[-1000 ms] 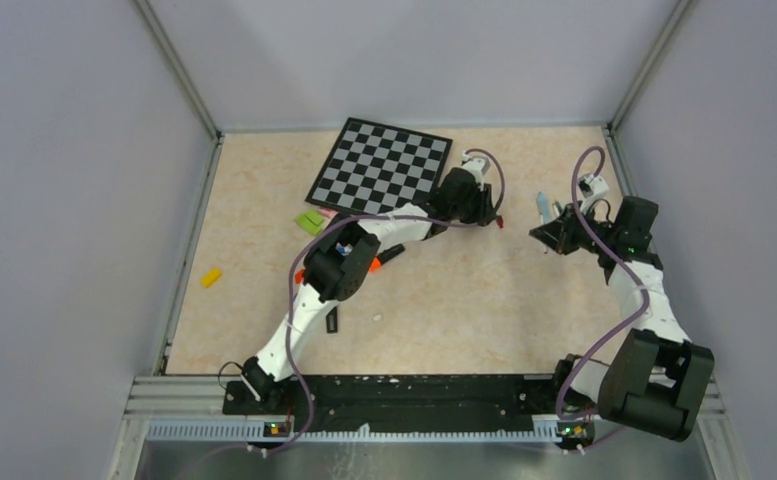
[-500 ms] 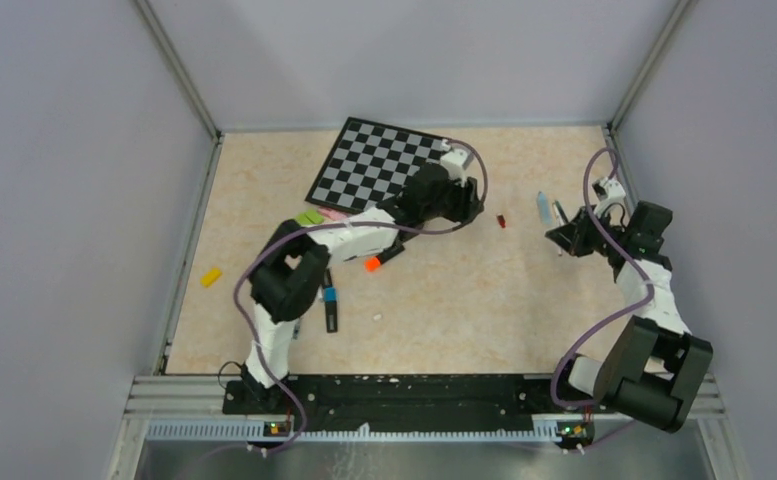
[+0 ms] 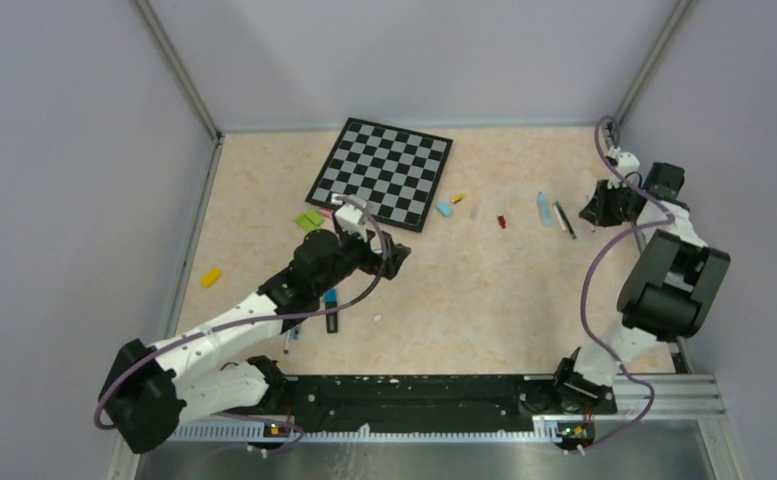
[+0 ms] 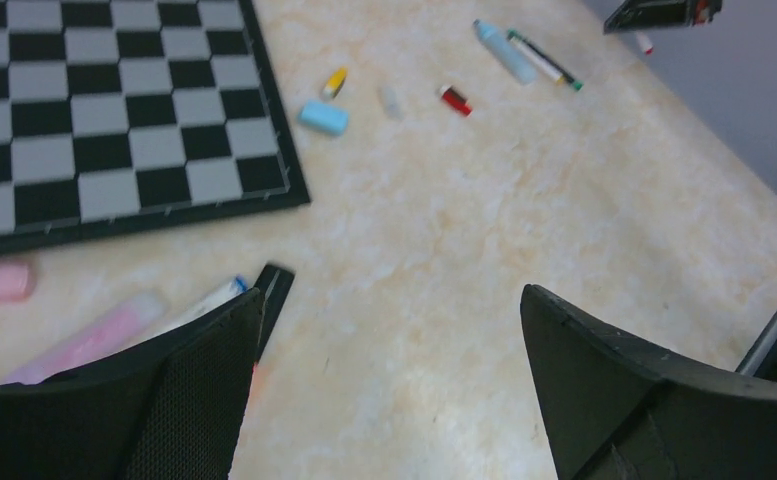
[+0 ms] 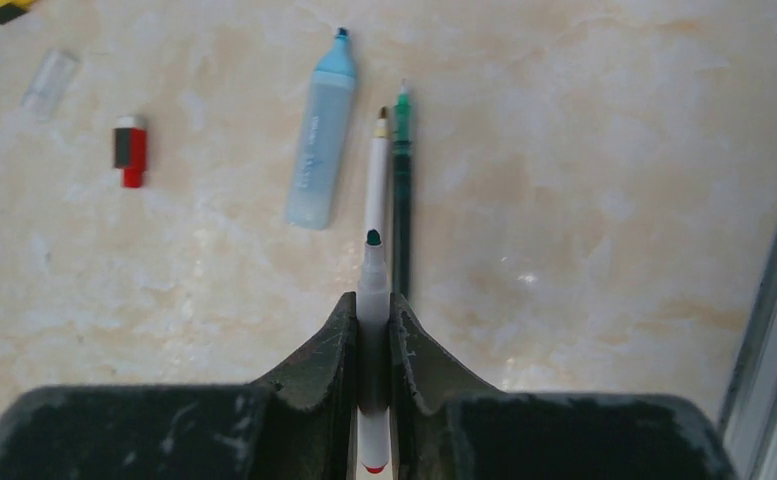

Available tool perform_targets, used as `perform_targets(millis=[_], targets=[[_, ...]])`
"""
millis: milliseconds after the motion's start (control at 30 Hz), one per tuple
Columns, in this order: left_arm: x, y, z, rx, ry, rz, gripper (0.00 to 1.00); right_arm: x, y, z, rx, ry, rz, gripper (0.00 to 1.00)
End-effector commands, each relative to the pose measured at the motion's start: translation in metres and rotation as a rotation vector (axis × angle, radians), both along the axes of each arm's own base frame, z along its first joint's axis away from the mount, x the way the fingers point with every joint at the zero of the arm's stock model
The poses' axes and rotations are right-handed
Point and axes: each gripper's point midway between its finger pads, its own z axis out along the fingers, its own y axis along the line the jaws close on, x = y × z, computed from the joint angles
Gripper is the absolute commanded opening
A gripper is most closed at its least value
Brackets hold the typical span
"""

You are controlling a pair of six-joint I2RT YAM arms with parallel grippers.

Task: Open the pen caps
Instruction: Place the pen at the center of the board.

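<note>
My right gripper (image 5: 372, 300) is shut on a thin white pen (image 5: 372, 270) whose dark tip is bare. It hovers by the right wall (image 3: 604, 206). Below it lie a light-blue highlighter (image 5: 319, 140), a white pen (image 5: 376, 180) and a green pen (image 5: 402, 190), all uncapped. Loose pen caps lie mid-table: red (image 4: 455, 100), cyan (image 4: 323, 117), yellow (image 4: 335, 82) and clear (image 4: 391, 100). My left gripper (image 4: 392, 293) stands wide open with nothing in it over bare table (image 3: 389, 255). Beside it lie a black pen (image 4: 272, 300) and a pink highlighter (image 4: 94, 335).
The checkered board (image 3: 382, 172) lies at the back centre. A green piece (image 3: 310, 221) and a yellow piece (image 3: 210, 277) sit on the left. More pens (image 3: 331, 310) lie under the left arm. A metal rail (image 5: 764, 350) runs along the right edge.
My left arm has pulled back from mid-table toward the near left and opened its jaws. My right arm swung toward the right wall, still holding the white pen.
</note>
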Motion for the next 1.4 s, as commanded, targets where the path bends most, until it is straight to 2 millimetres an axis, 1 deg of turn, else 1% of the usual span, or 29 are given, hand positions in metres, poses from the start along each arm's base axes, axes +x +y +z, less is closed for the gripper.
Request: perform_targets(millis=[0,67,167,233,367,533,700,767,867,1033,1200,1233,1267,1333,1367], targets=[[-0.02,0.033,-0.013,-0.05,0.041,0.062,0.99,0.019,-0.026,-0.02,-0.047,0.092,0.004,0.1],[-0.03,0.042,-0.016,-0.077,0.048,0.065,0.99,0.029,-0.033,-0.029,-0.047,0.124,-0.006,0.12],[-0.041,0.05,-0.021,-0.113,0.063,0.068,0.99,0.036,-0.035,-0.041,-0.045,0.17,-0.004,0.14],[-0.046,0.053,-0.028,-0.118,0.082,0.071,0.99,0.04,-0.037,-0.046,-0.053,0.185,-0.001,0.14],[-0.053,0.058,-0.035,-0.109,0.116,0.074,0.99,0.047,-0.039,-0.053,-0.043,0.196,-0.002,0.17],[-0.056,0.06,-0.037,-0.118,0.133,0.081,0.99,0.053,-0.036,-0.065,-0.01,0.226,0.013,0.19],[-0.058,0.06,-0.033,-0.142,0.144,0.08,0.99,0.055,-0.034,-0.064,-0.003,0.21,0.016,0.2],[-0.059,0.059,-0.029,-0.157,0.143,0.073,0.99,0.056,-0.033,-0.058,-0.004,0.193,0.017,0.21],[-0.061,0.056,-0.024,-0.178,0.142,0.057,0.99,0.055,-0.029,-0.042,-0.003,0.145,0.02,0.22],[-0.067,0.052,-0.022,-0.21,0.176,0.033,0.99,0.042,-0.015,-0.008,0.002,0.051,0.028,0.23],[-0.072,0.049,-0.027,-0.219,0.246,0.026,0.99,0.007,0.02,0.02,0.07,-0.009,0.092,0.24],[-0.073,0.049,-0.03,-0.21,0.267,0.033,0.99,0.0,0.027,0.032,0.079,-0.03,0.114,0.24],[-0.071,0.05,-0.031,-0.207,0.28,0.045,0.99,-0.008,0.034,0.039,0.092,-0.039,0.141,0.24],[-0.073,0.057,-0.051,-0.141,0.373,0.099,0.99,-0.025,0.05,0.051,0.098,-0.037,0.192,0.29],[-0.07,0.06,-0.053,-0.123,0.389,0.131,0.99,-0.034,0.058,0.057,0.094,-0.038,0.221,0.3]])
